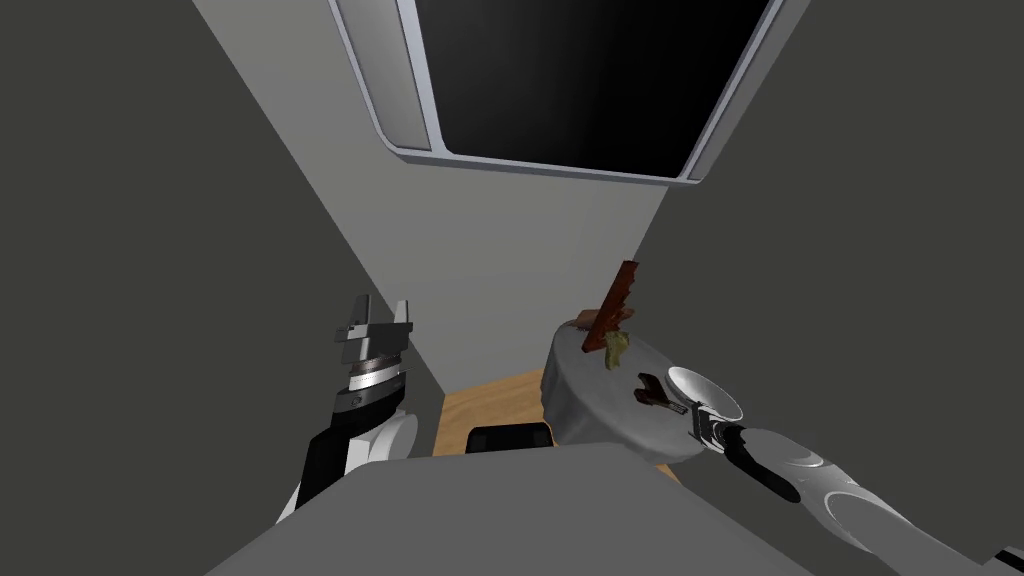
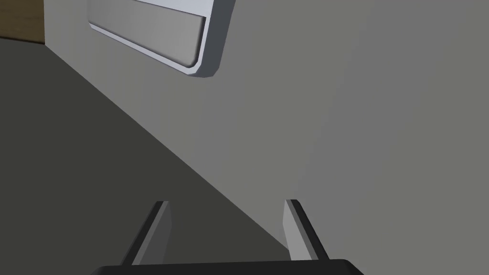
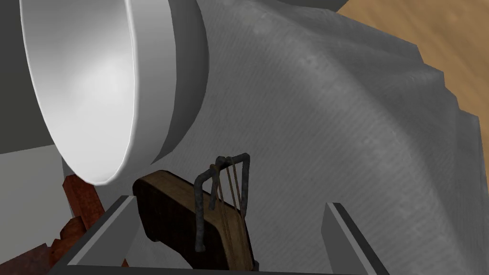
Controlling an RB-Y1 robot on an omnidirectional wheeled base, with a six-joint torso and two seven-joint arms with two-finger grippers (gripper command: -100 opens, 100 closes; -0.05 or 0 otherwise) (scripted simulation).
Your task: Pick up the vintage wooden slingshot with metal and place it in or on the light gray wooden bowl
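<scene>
In the head view, the slingshot [image 1: 648, 390] is lying in the lower right of the frame on a round desk [image 1: 590, 400] draped in grey cloth. It is sitting just beside the white bowl [image 1: 710, 395], which is standing upright near the desk's right edge. The right claw [image 1: 678, 407] is hovering at the slingshot from the lower right. A jagged reddish-brown piece [image 1: 615, 300] is leaning up at the desk's far side, with a small yellowish thing [image 1: 617, 346] at its foot. A grey wall is standing ahead, with dark space on both sides. A pale-framed window [image 1: 405, 110] is opening onto a black area at the top, and a strip of wooden floor [image 1: 490, 405] is showing at lower centre. The left claw [image 1: 382, 310] is hanging raised at left centre, well apart from the desk.

In the left wrist view, that claw's fingers [image 2: 298, 229] are standing apart, holding nothing.

In the right wrist view, the fingers [image 3: 102, 229] are standing wide apart with the slingshot between them, closer to one finger and not yet pinched. Its dark wooden handle is looking stiff, small and probably light. The thin metal fork and cords are looking likelier to twist or slip, so the flat sides of the handle are offering the better hold. The cloth is looking soft and may drag under the fingertips.
</scene>
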